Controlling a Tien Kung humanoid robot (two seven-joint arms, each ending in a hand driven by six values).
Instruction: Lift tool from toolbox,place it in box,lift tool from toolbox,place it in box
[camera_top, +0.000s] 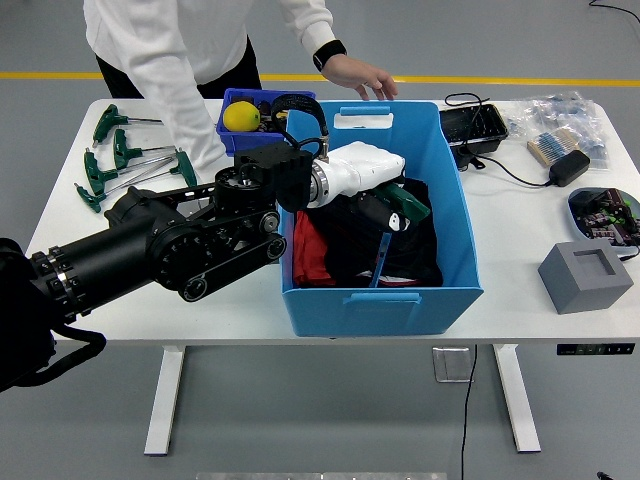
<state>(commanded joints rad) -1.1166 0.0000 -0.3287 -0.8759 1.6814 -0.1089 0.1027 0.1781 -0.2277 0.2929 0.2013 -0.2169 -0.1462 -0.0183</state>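
A: Head view: where is the left arm (160, 245)?

B: It comes in from the lower left and stretches across the table (520, 300), its black links lying low over the surface. The white forearm crosses the left wall of the blue box (385, 297), and the left hand (385, 208) is down inside, over the dark cloth (385, 245).

A: What is the hand doing?

B: Its fingers are wrapped around a tool (395, 225) with a green handle. The handle points right and slightly down, and a thin shaft hangs from it toward the box's front wall.

A: So the tool is inside the box?

B: Yes, in the hand, low over the cloth. I cannot tell if the shaft's tip touches anything.

A: And the toolbox?

B: Mostly hidden behind the arm; I cannot make it out. More green-handled tools (120, 165) lie at the table's far left, well apart from the box.

A: Anyone else?

B: A person in white stands at the far side. One hand (362, 77) rests open just behind the box's far rim, beside a small blue bin (232, 138) holding a yellow ball (241, 116).
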